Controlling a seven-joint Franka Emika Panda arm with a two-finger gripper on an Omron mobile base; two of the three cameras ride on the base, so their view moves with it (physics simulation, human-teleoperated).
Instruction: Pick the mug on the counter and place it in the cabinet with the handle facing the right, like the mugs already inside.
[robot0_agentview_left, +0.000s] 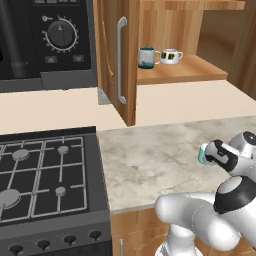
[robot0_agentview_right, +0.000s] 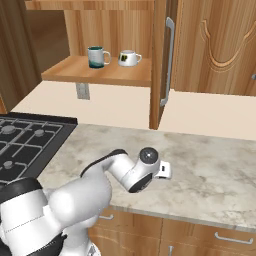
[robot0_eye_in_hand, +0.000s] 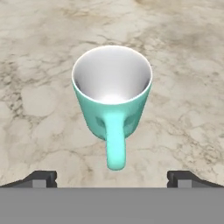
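Hand view: mug (robot0_eye_in_hand: 112, 94) between spread jaws

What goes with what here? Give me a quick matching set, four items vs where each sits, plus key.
1. mint mug
2. dark teal mug
3. silver bar handle
4. hand

A. on the cabinet door
B. open, above the mint mug, fingertips either side of its loop handle
C. upright on the counter
D. on the cabinet shelf, beside the white mug

Pairs: 1-C, 2-D, 3-A, 4-B
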